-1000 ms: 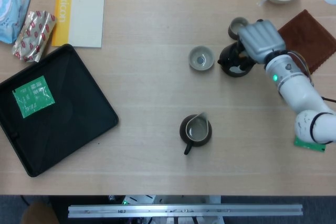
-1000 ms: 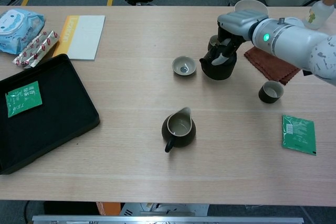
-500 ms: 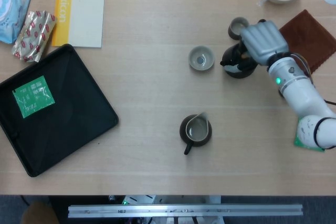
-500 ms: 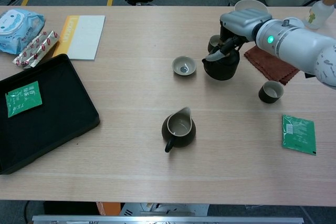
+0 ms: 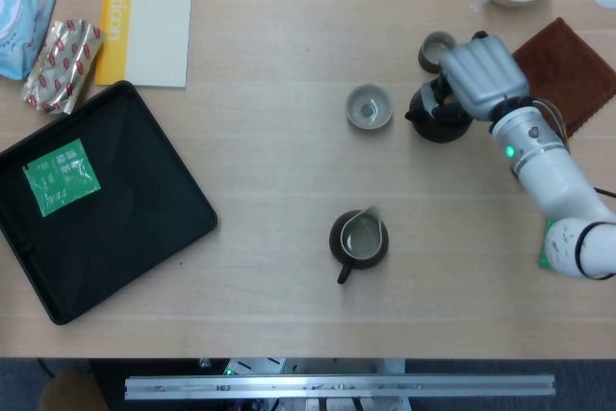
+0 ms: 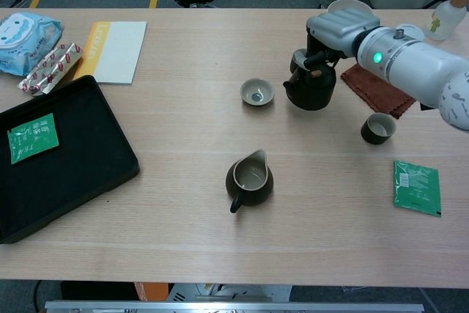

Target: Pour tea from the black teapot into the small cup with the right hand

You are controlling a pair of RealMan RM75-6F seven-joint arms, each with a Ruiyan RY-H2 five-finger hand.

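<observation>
The right hand [image 5: 484, 74] sits over the black teapot [image 5: 435, 115], its grey back turned up toward the head camera so that only part of the fingers can be made out from above. The chest view tells more: there the right hand [image 6: 338, 33] hangs just above the pot, with dark fingers [image 6: 316, 58] curled down to the lid and handle of the black teapot [image 6: 309, 88], though whether they actually grip it I cannot tell. The pot stands upright on the table [image 6: 183, 130], its spout pointing away from the hand toward the small cup [image 5: 370, 107], which stands just beyond the spout (a pale bowl, apart from the pot). Nearer the table's front edge, well apart from the hand, is a dark pitcher [image 6: 249, 179]. Only the chest view shows a second dark cup [image 6: 378, 128] below the forearm and the whole of a green packet [image 6: 417, 187] beyond it.
</observation>
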